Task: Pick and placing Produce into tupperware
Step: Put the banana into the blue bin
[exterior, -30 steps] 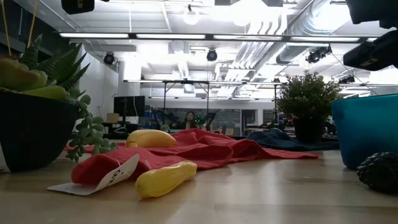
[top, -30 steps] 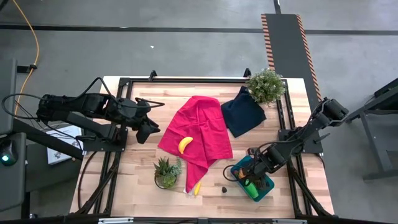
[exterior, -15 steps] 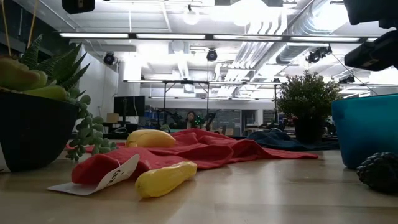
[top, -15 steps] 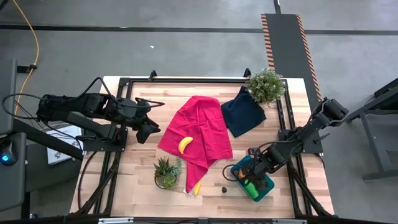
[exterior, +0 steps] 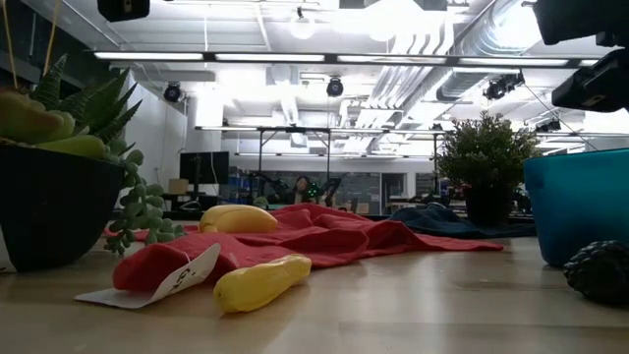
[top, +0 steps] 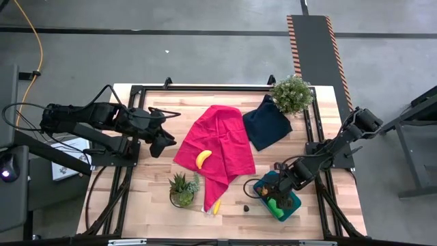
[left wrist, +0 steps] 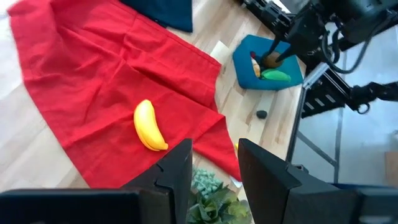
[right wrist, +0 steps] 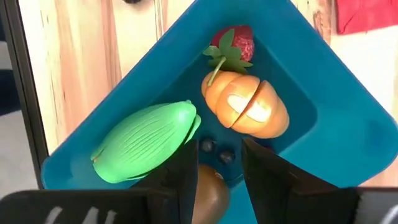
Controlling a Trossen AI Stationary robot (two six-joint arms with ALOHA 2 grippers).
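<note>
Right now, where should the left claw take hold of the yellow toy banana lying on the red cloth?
Grip the yellow toy banana across its thick middle, descending from above. It lies flat and curved on the red cloth, so fingers should straddle its narrow width.
</note>
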